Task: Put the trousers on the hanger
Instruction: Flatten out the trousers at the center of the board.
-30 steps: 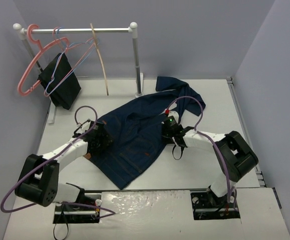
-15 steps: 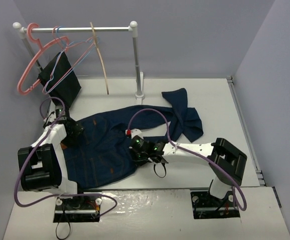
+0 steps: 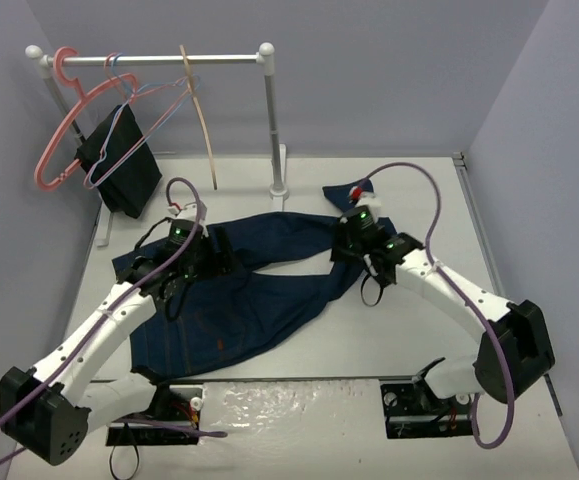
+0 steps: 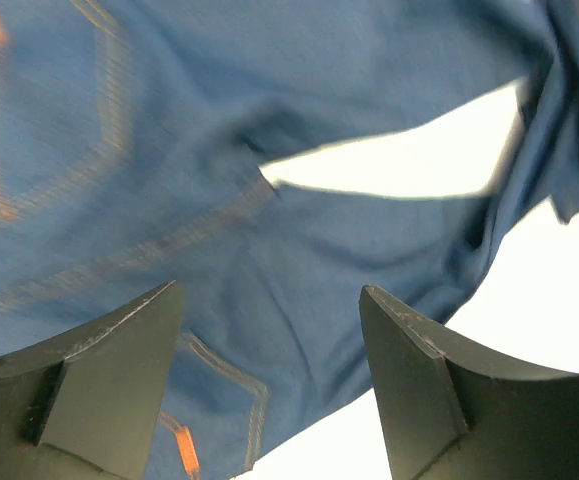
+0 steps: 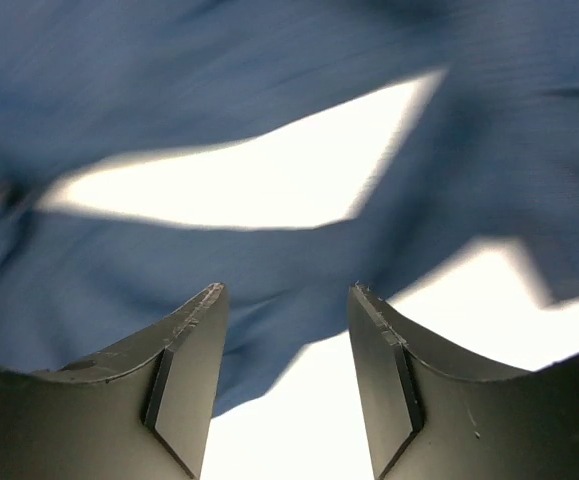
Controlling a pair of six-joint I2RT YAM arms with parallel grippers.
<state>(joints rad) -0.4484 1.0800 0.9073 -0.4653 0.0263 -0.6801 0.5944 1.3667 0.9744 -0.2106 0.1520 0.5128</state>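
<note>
Dark navy, orange-stitched trousers [image 3: 269, 300] are spread creased on the counter [image 3: 424, 195]; left end effector [image 4: 271, 292] and right end effector [image 5: 285, 290] are held released above the trousers.

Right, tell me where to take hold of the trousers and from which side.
Probably the waist end, the wide part with orange stitching, near left on the table. Come down from above and pinch its edge: the trousers lie spread flat, leaving little for a sideways approach to catch.
</note>
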